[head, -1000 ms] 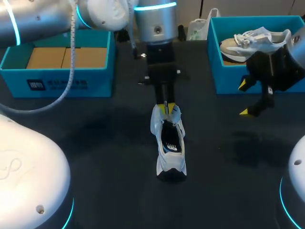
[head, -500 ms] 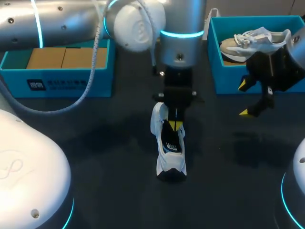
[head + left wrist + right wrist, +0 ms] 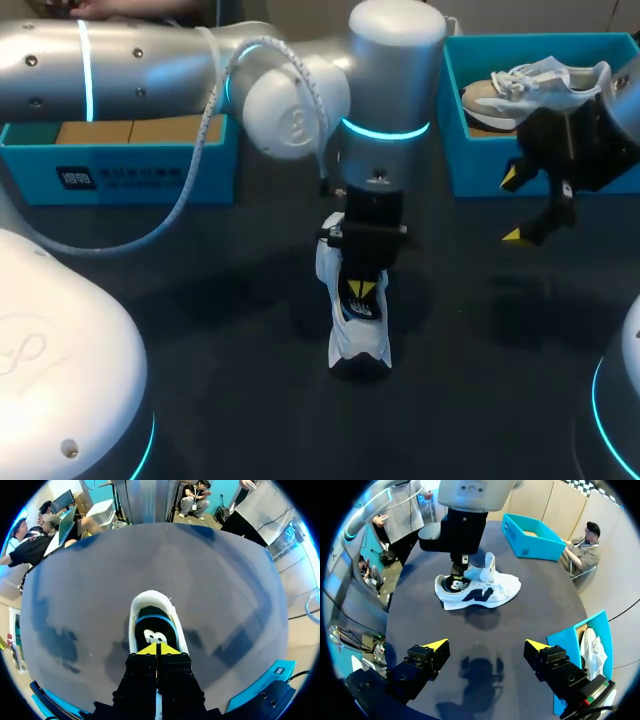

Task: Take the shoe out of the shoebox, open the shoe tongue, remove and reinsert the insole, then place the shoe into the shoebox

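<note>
Head view has our left gripper [image 3: 362,290] set straight down into the mouth of the shoe [image 3: 358,345], which stands sole down on the table [image 3: 200,300]. Its yellow tips sit close together inside the opening. We judge the step in hand to be pressing the reinserted insole down. To do it well, the tips should press only on the insole, not the lining. They should stay shut and push it down gently, since nothing pins the light shoe and it may shift with the push. Our right gripper [image 3: 512,207] hangs well apart from the shoe, beside the shoebox [image 3: 480,175]. Its fingers are spread wide with nothing between them, and we think it could steady the shoe.

Left wrist view shows the tips pressed together with only a hairline between them, right over the dark insole [image 3: 154,630]. The insole's pale printed patch lies just ahead of them, and the shoe's white rim curves around beyond that. Whether the insole lies flat yet under the tips we cannot tell.

Right wrist view sets the shoe well ahead of the wide-open fingers, side on. The tongue [image 3: 489,566] stands upright just beside the left gripper's finger, which goes down into the opening onto the insole. Only bare table lies between the right fingers.
</note>
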Action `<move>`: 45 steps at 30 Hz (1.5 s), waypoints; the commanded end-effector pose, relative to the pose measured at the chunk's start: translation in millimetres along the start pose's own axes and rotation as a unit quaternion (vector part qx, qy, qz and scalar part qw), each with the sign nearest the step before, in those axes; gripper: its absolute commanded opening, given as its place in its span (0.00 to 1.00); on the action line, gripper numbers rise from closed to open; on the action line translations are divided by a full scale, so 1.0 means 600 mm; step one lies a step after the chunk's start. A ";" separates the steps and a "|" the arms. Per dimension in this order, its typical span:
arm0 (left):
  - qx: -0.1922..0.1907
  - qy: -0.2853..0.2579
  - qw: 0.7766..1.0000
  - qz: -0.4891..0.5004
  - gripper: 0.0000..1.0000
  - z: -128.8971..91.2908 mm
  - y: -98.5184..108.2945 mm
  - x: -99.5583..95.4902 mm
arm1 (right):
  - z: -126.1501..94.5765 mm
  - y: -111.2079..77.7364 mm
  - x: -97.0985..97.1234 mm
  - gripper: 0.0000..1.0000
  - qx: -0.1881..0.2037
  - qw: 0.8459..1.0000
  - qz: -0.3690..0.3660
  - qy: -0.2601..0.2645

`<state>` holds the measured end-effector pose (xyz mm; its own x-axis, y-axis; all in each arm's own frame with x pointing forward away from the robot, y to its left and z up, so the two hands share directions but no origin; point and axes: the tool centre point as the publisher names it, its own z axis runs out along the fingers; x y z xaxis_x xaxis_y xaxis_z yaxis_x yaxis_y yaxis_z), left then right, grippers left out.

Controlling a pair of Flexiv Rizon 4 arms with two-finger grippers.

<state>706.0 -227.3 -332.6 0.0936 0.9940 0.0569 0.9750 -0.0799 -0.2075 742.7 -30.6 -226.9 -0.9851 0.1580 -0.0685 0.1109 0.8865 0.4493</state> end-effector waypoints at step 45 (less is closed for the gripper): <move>-0.068 0.004 0.998 -0.019 0.00 0.109 -0.014 -0.008 | 0.001 0.000 0.002 1.00 0.001 1.000 0.000 -0.001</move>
<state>687.3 -222.6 -380.6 0.0626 0.9955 0.0704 0.9949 -0.0567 -0.0832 742.0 -31.1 -227.4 -0.9849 0.1581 -0.0703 0.1102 0.8863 0.4498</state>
